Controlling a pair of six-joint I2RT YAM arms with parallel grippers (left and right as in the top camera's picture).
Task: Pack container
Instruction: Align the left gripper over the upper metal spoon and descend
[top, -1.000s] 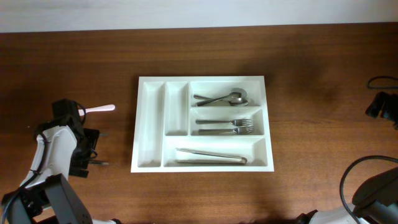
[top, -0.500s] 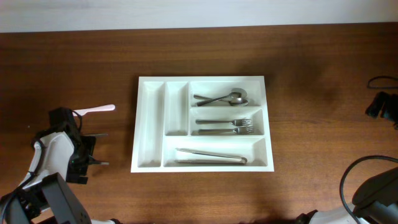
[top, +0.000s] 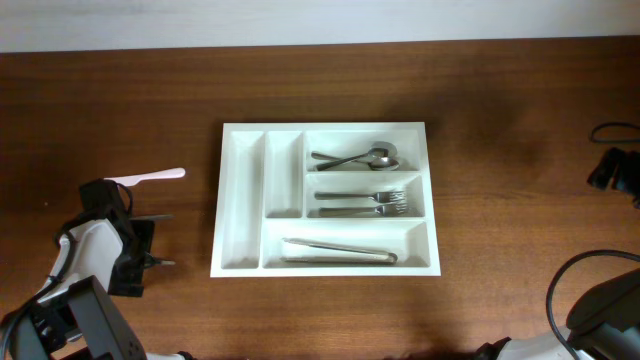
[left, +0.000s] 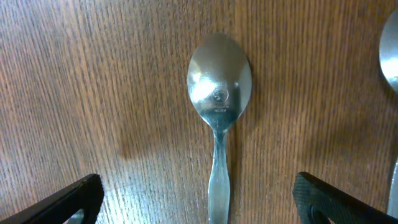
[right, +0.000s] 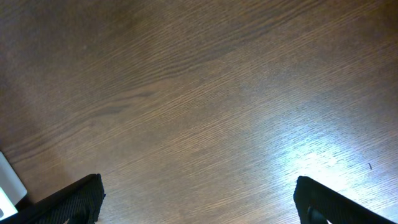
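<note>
The white container (top: 243, 200) lies mid-table. Its three wide right compartments hold spoons (top: 360, 158), forks (top: 365, 203) and a long metal piece (top: 340, 250); the two narrow left ones look empty. My left gripper (top: 155, 240) hovers open left of the container. In the left wrist view a metal spoon (left: 219, 106) lies on the wood, bowl away from me, its handle between the wide-apart fingers of the left gripper (left: 199, 200). The arm hides part of that spoon in the overhead view. My right gripper (right: 199, 202) stands open over bare wood.
A pink plastic utensil (top: 152, 176) lies on the table just beyond the left arm. Another metal piece (left: 390, 56) shows at the right edge of the left wrist view. A black part of the right arm (top: 612, 168) sits at the far right edge.
The left arm has drifted slightly toward the table's near edge, with its jaws still wide. The container, the cutlery in it and the right arm have not moved.
</note>
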